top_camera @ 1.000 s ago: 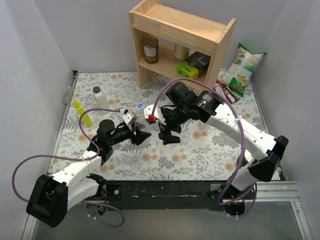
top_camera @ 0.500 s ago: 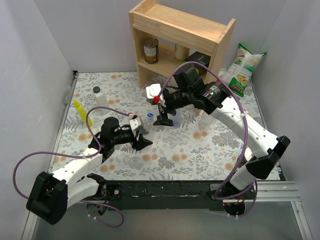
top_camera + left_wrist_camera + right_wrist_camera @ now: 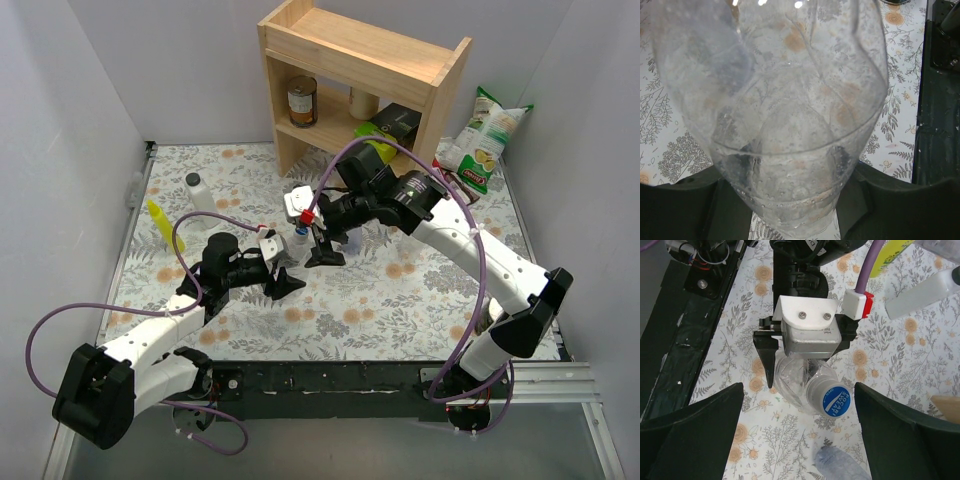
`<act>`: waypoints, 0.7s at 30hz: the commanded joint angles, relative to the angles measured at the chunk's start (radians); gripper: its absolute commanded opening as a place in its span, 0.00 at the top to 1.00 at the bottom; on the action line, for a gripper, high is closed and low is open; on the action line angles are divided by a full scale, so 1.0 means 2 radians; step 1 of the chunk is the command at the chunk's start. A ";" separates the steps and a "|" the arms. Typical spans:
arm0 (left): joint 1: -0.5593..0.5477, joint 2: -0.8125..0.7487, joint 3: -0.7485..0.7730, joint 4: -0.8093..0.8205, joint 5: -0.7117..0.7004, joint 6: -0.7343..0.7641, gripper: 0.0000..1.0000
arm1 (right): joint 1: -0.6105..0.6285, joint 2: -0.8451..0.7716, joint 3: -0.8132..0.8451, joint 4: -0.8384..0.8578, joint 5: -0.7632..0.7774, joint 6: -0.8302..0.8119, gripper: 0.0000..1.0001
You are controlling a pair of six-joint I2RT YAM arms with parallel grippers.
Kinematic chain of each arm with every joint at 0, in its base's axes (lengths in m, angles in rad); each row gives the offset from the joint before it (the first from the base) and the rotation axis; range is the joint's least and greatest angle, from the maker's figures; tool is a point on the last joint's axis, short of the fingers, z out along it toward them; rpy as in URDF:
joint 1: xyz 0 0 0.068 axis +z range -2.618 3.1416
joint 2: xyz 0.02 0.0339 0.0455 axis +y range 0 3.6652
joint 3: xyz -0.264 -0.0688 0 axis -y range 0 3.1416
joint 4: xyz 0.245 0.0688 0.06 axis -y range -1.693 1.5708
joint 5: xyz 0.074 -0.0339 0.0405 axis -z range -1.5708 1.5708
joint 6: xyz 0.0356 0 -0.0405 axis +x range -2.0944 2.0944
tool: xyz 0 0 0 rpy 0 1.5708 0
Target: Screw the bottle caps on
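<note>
Right wrist view: clear bottle (image 3: 799, 384) clamped in left pincer (image 3: 284, 271); blue cap (image 3: 834, 401) seated on bottle neck. Right pincer (image 3: 325, 250) spread wide above bottle. Tightening step judged underway; closing on cap and twisting called for next.

Bright, even light, soft shadows – the close bottle (image 3: 790, 125) in the left wrist view blurs

The top camera looks down from high behind on the whole table (image 3: 400, 290). The left wrist camera sits hard against the bottle (image 3: 790, 125) between its fingers (image 3: 680, 210); the right wrist camera views that same bottle from above.
</note>
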 commanded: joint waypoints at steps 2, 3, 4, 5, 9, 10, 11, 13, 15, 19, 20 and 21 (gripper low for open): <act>-0.001 -0.004 0.022 0.002 0.002 0.008 1.00 | 0.000 0.001 -0.003 -0.007 -0.004 0.001 0.04; -0.001 -0.004 0.021 0.003 -0.001 0.007 1.00 | 0.000 0.001 -0.002 -0.009 -0.004 0.001 0.04; -0.001 -0.003 0.021 0.005 -0.003 0.001 1.00 | 0.000 0.001 -0.003 -0.012 -0.004 0.001 0.04; -0.001 -0.003 0.021 0.009 -0.006 0.000 1.00 | 0.000 0.001 -0.003 -0.014 -0.003 0.001 0.04; -0.001 -0.004 0.016 0.017 -0.014 -0.003 1.00 | 0.000 0.001 -0.006 -0.027 -0.001 0.002 0.06; -0.001 -0.004 0.015 0.019 -0.014 -0.003 1.00 | 0.000 0.001 -0.006 -0.031 -0.001 0.005 0.07; -0.001 -0.005 0.015 0.020 -0.013 0.000 1.00 | 0.000 0.001 -0.009 -0.030 0.001 0.008 0.07; -0.001 -0.004 0.014 0.020 -0.010 0.002 1.00 | 0.000 -0.005 -0.019 -0.020 0.009 0.013 0.07; -0.001 -0.003 0.014 0.019 -0.008 0.003 1.00 | 0.000 -0.009 -0.022 -0.001 0.013 0.017 0.06; -0.001 -0.004 0.014 0.023 -0.023 -0.009 1.00 | 0.000 0.004 -0.008 -0.012 0.025 0.018 0.07; -0.001 -0.004 0.014 0.030 -0.028 -0.019 1.00 | 0.000 0.013 0.004 -0.030 0.026 0.016 0.08; -0.001 -0.006 0.011 0.034 -0.033 -0.023 1.00 | 0.000 0.016 0.007 -0.038 0.027 0.016 0.09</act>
